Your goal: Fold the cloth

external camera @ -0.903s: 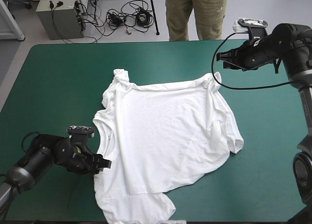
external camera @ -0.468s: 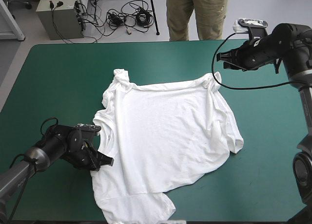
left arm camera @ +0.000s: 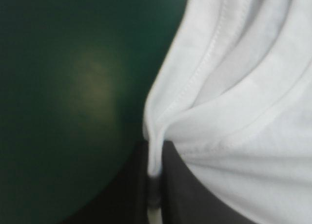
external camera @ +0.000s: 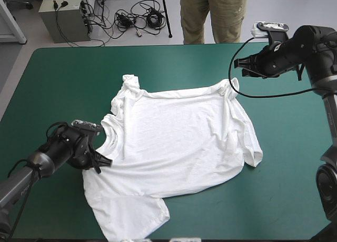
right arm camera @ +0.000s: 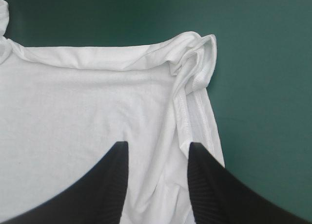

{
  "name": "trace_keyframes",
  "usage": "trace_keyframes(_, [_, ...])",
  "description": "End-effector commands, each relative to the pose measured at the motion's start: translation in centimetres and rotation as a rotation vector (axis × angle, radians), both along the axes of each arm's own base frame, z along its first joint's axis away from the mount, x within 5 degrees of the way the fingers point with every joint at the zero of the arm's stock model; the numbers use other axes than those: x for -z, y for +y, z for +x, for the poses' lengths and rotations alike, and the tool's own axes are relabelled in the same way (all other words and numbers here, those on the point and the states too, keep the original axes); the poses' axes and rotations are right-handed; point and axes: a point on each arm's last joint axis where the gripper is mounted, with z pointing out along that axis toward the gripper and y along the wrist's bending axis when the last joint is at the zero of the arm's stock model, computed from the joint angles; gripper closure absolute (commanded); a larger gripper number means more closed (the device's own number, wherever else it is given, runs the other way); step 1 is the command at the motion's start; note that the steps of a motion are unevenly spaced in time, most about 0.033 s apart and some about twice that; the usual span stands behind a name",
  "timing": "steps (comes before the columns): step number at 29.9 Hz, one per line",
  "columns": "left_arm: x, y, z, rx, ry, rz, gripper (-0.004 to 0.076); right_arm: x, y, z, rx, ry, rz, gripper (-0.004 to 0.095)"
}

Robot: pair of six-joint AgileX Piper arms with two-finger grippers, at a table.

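Note:
The white T-shirt (external camera: 179, 142) lies spread on the teal-green cover, wrinkled, with bunched corners at the far left and far right. My left gripper (external camera: 102, 161) sits low at the shirt's left edge. In the left wrist view a hemmed fold of the T-shirt (left arm camera: 243, 112) is pinched between the black fingers of the left gripper (left arm camera: 155, 170). My right gripper (external camera: 243, 66) hovers above the far right corner, apart from the cloth. Seen from the right wrist, the right gripper (right arm camera: 157, 148) stands open over the T-shirt (right arm camera: 87, 102) with nothing between its fingers.
Bare teal-green cover (external camera: 63, 84) lies left of and beyond the shirt, and more to its right (external camera: 295, 147). The shirt's near flap (external camera: 126, 221) reaches close to the table's front edge.
The left gripper has closed on the shirt's left edge and drawn it leftward; the near-left part of the shirt has slid and widened that way. The right arm has stayed still.

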Motion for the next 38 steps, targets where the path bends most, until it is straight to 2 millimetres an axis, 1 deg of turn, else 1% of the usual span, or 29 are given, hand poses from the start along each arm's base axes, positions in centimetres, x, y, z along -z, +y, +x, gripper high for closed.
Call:
trace_keyframes(1, [-3.5,1.6,2.5,-0.045,-0.159,0.03,0.0733,-2.4,-0.4,-1.2,0.009,-0.089,0.017,0.0536])
trace_keyframes(5, [-5.7,4.5,5.6,-0.087,-0.224,0.057,0.0733,-2.5,-0.3,-1.4,0.005,-0.085,0.024,0.0539])
trace_keyframes(8, [-7.1,6.6,8.2,-0.112,-0.26,0.084,0.0733,-2.5,0.0,-1.5,-0.008,-0.071,0.053,0.057])
trace_keyframes(11, [-7.6,8.4,10.7,-0.148,-0.268,0.103,0.0733,-2.6,0.1,-1.6,-0.014,-0.073,0.064,0.0589])
trace_keyframes(14, [-8.0,10.0,13.0,-0.167,-0.284,0.141,0.0733,-2.9,0.1,-1.8,-0.014,-0.081,0.064,0.0588])
trace_keyframes(21, [-8.7,12.1,18.1,-0.188,-0.354,0.201,0.0733,-3.9,0.0,-2.9,-0.008,-0.108,0.077,0.0588])
trace_keyframes(25, [-9.3,14.0,20.6,-0.248,-0.426,0.216,0.0733,-4.8,-0.1,-3.7,-0.009,-0.134,0.078,0.0588])
trace_keyframes(28, [-9.9,15.5,22.0,-0.309,-0.494,0.2,0.0733,-5.2,-0.2,-4.2,-0.006,-0.148,0.071,0.0588])
trace_keyframes(30, [-10.3,16.0,22.7,-0.339,-0.536,0.168,0.0733,-5.4,-0.2,-4.5,-0.007,-0.157,0.072,0.0588])
trace_keyframes(32, [-10.6,15.9,23.0,-0.338,-0.567,0.141,0.0732,-5.5,-0.2,-4.5,-0.007,-0.159,0.072,0.0588])
trace_keyframes(34, [-10.7,15.7,23.2,-0.314,-0.581,0.141,0.0709,-5.5,-0.2,-4.5,-0.007,-0.159,0.072,0.0588])
trace_keyframes(35, [-10.6,15.6,23.3,-0.283,-0.574,0.136,0.0671,-5.5,-0.2,-4.5,-0.007,-0.159,0.072,0.0588])
trace_keyframes(37, [-10.4,15.1,23.3,-0.221,-0.55,0.114,0.0563,-5.5,-0.2,-4.5,-0.007,-0.159,0.072,0.0588])
trace_keyframes(38, [-10.3,15.0,23.3,-0.202,-0.538,0.104,0.0486,-5.5,-0.2,-4.5,-0.007,-0.159,0.072,0.0588])
